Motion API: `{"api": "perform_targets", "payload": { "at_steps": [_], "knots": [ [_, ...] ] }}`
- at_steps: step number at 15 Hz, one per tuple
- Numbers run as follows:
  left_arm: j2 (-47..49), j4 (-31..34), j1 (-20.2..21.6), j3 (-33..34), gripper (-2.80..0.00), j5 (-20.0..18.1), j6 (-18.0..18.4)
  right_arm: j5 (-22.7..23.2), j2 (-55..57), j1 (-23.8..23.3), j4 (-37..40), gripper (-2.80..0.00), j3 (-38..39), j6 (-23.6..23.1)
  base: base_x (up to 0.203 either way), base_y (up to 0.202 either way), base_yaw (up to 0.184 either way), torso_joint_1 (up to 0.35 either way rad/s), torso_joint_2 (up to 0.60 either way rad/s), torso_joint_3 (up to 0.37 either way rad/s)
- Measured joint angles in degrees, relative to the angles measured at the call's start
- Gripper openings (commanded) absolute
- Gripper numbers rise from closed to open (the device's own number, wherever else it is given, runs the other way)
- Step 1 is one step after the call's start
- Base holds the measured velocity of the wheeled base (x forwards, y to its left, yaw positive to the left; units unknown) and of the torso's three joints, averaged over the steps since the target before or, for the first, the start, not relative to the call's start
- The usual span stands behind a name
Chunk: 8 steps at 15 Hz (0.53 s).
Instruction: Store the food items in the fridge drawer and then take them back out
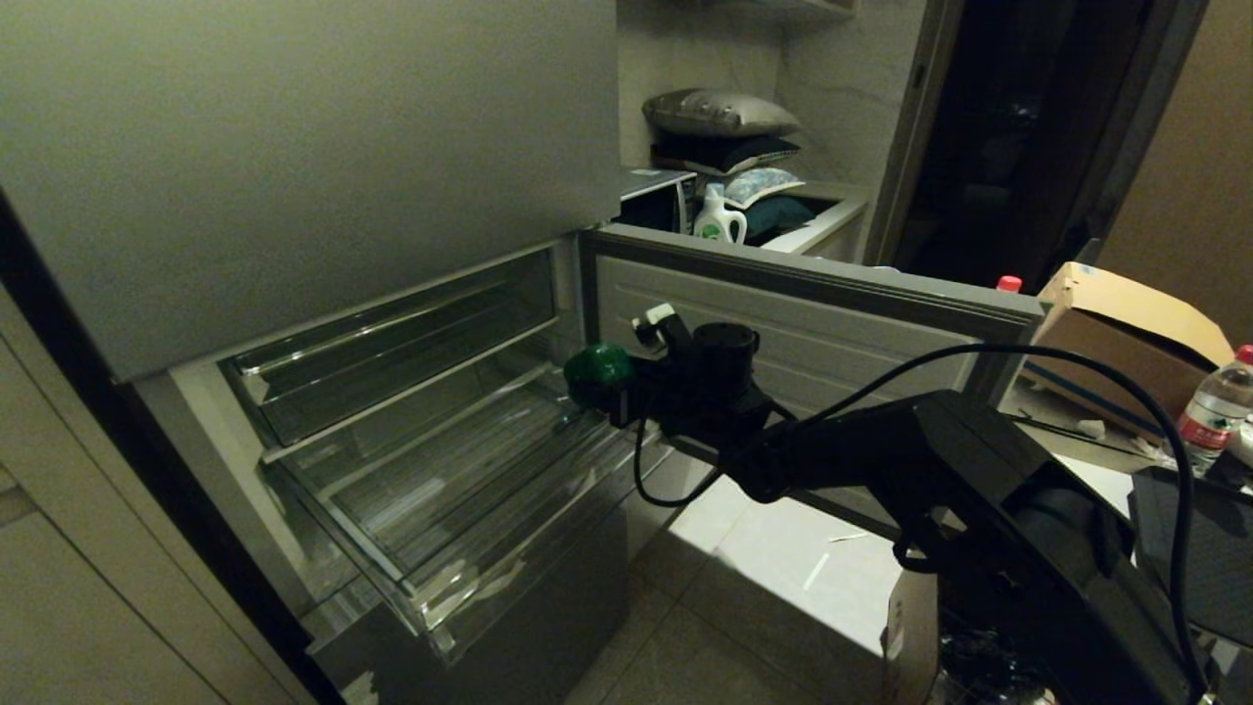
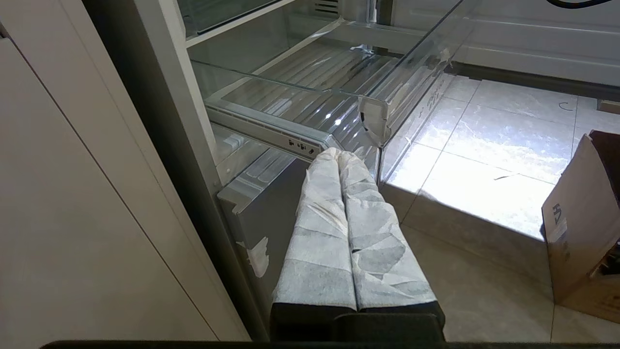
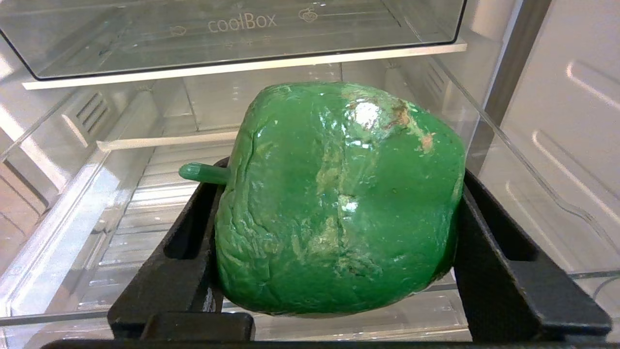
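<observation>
My right claw (image 3: 339,232) grips green food item (image 3: 339,194) across its broad flanks, over fridge drawer (image 1: 431,490) right edge. Glossy, likely slippery, probably light; stem poor hold. Left claw (image 2: 339,155) closed.

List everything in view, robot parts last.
glossy green pepper-shaped food item: 1, green, clamped in the right gripper above the drawer's right side
clear ribbed plastic fridge drawer: 1, transparent, pulled out, nothing seen inside
shallow clear tray marked coolBox: 1, transparent, above the drawer
grey fridge door: 1, swung open on the right
white detergent bottle: 1, on the counter behind
stacked cushions: several, grey and dark
cardboard boxes: 2, brown, one far right, one on the floor
clear water bottle: 1, red cap, far right
right gripper: black, shut on the pepper
left gripper: white-wrapped fingers, shut, near the drawer's front corner
</observation>
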Motion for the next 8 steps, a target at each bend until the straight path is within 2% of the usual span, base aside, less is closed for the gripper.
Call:
{"api": "perform_targets", "payload": {
  "at_steps": [8],
  "knots": [
    [0.0,0.0,0.0,0.0,-2.8,0.02,0.01,1.25,0.31,-0.13,1.74,0.0,-0.46,0.57,0.0,0.0,0.0,0.0,0.0,0.0]
  ]
}}
